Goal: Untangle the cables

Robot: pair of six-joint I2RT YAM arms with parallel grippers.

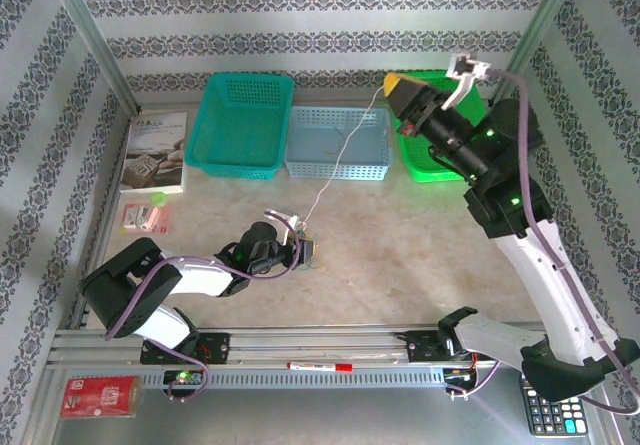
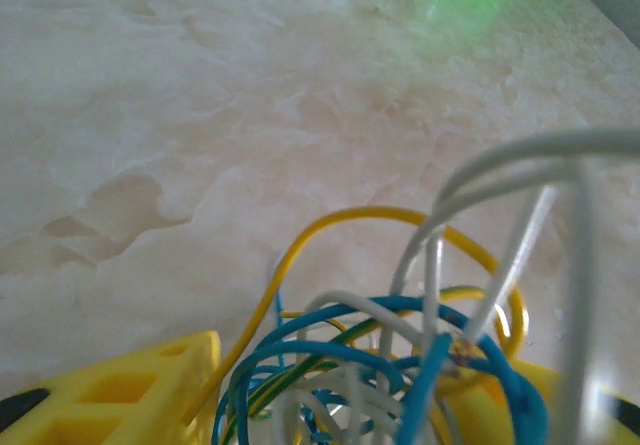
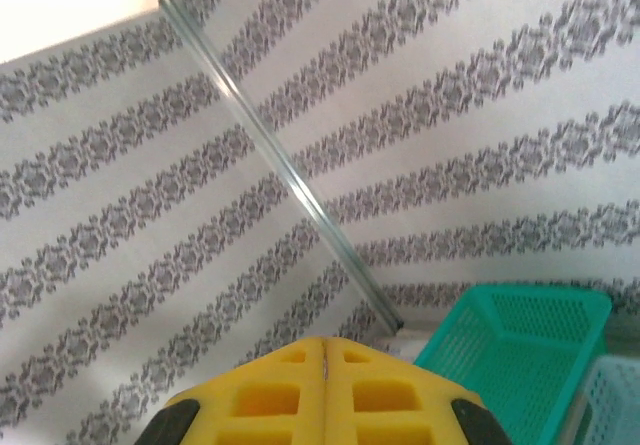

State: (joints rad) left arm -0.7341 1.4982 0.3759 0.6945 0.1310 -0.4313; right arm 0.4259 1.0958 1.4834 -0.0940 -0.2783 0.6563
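A tangle of cables, blue, yellow and white loops, sits between the yellow fingers of my left gripper, which is closed round the bundle. From above, that gripper rests low on the table near the middle with the tangle at its tip. One white cable runs taut from the tangle up and right to my right gripper. The right gripper is raised above the baskets. Its yellow jaws are pressed together with a thin strand pinched in the seam.
Three baskets line the back: teal, pale blue, green. A book and a pink packet lie at the left. A red marker lies on the front rail. A calculator is at the front right.
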